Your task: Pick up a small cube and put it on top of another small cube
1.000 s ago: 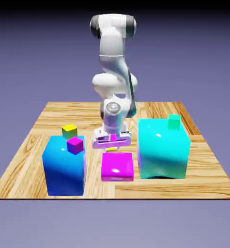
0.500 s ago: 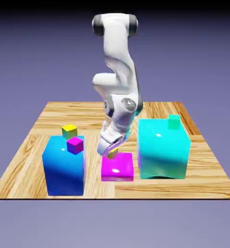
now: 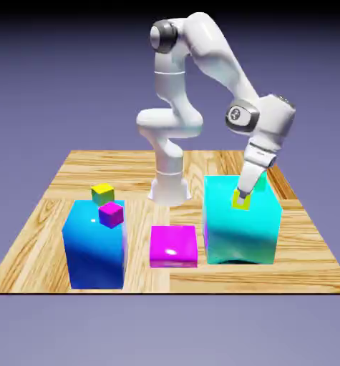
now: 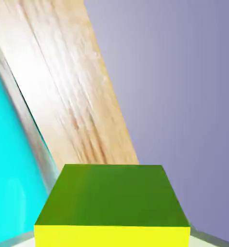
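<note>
A tiny magenta cube [image 3: 111,214] was seen toward nine o'clock; toward three, the small yellow cube [image 3: 240,200] was gripped by the gripper [image 3: 242,194] before the teal-green cube [image 3: 260,181], partly hidden.

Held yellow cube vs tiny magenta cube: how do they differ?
The yellow cube is yellow; the magenta cube is magenta. The yellow cube is in the gripper; the magenta cube isn't. Both are small, plain cubes.
</note>
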